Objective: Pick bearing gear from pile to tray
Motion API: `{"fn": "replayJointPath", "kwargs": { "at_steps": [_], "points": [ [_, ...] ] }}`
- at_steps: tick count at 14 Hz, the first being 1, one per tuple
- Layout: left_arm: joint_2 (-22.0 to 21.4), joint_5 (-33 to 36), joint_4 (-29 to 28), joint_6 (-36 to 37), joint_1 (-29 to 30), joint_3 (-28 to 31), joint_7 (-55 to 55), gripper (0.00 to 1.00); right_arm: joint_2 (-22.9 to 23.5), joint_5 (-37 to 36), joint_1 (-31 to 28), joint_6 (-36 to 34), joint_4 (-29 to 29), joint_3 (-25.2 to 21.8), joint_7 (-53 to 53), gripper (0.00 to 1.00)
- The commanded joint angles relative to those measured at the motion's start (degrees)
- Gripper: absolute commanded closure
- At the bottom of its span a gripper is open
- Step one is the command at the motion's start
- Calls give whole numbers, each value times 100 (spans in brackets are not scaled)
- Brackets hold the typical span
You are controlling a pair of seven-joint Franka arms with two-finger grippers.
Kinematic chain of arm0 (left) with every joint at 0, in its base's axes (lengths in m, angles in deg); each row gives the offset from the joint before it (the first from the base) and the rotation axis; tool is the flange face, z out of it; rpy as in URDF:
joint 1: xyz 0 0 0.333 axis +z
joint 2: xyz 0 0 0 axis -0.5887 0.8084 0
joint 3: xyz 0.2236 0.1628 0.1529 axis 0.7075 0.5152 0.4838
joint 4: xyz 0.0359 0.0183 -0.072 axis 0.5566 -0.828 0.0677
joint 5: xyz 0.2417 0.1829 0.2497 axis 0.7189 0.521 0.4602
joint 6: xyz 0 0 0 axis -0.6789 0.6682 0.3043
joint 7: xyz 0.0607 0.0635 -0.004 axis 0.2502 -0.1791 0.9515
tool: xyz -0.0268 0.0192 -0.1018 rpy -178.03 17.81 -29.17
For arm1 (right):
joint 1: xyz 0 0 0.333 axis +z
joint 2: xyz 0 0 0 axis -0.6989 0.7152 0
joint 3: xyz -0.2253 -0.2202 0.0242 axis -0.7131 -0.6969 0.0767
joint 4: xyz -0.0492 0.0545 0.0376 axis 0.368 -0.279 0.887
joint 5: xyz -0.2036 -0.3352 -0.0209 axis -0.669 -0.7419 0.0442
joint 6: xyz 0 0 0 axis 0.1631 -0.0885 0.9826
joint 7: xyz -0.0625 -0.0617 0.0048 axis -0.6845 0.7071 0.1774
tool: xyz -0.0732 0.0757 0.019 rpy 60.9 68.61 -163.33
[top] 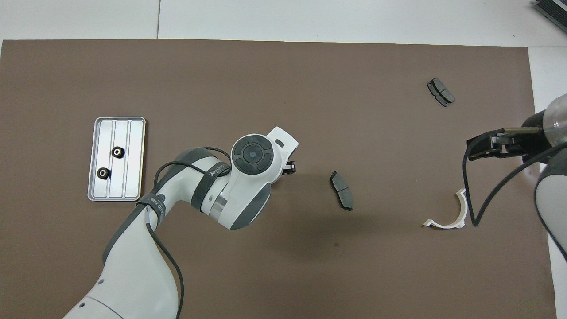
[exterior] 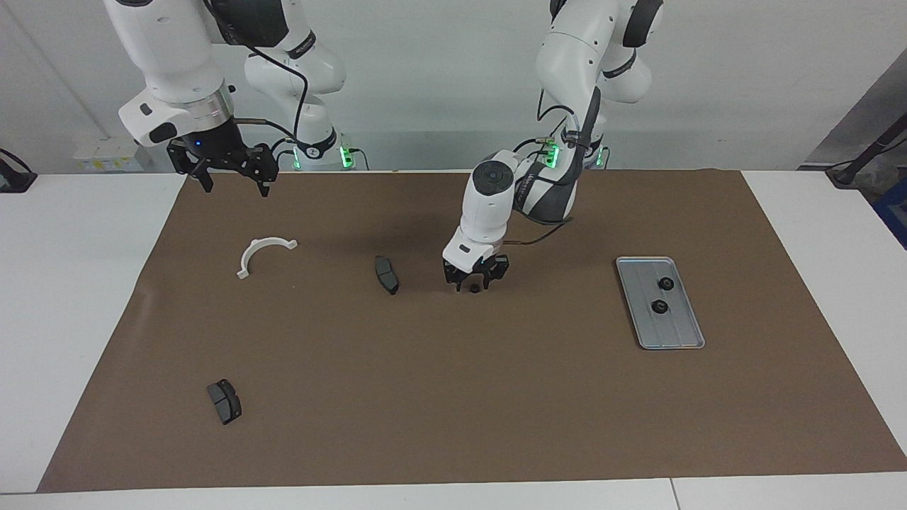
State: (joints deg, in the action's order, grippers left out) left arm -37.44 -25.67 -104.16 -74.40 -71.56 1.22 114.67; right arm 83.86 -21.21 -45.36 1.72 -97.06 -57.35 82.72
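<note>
A small black gear (exterior: 473, 288) lies on the brown mat in the middle of the table. My left gripper (exterior: 473, 278) is low over it, open, with one finger on each side of the gear. In the overhead view the left wrist hides the gear and only a fingertip (top: 290, 167) shows. The silver tray (exterior: 677, 329) (top: 133, 177) lies toward the left arm's end and holds two black gears (exterior: 665, 284) (exterior: 659, 306) (top: 117, 152) (top: 103, 173). My right gripper (exterior: 232, 180) (top: 491, 146) waits open and empty, raised over the mat's edge near the white half-ring.
A white half-ring (exterior: 263, 253) (top: 449, 212) lies toward the right arm's end. One dark brake pad (exterior: 387, 274) (top: 342, 190) lies beside the left gripper. Another brake pad (exterior: 224, 401) (top: 440, 91) lies farther from the robots.
</note>
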Motion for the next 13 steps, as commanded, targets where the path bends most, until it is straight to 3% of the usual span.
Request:
{"fn": "replayJointPath", "kwargs": {
  "at_steps": [1, 3, 10, 13],
  "points": [
    [-25, -77, -100, -38, -45, 67, -116, 42, -115, 148, -91, 261, -201, 33, -104, 0],
    [-25, -77, -108, -38, -27, 67, -194, 50, -115, 227, -91, 279, -209, 33, -17, 0],
    [-7, -77, -223, -56, -27, 67, -239, 57, -168, 298, -83, 350, -289, 33, 37, 0],
    [-7, -77, -223, -47, -27, 67, -239, 66, -159, 298, -83, 341, -271, 33, 28, 0]
  ]
}}
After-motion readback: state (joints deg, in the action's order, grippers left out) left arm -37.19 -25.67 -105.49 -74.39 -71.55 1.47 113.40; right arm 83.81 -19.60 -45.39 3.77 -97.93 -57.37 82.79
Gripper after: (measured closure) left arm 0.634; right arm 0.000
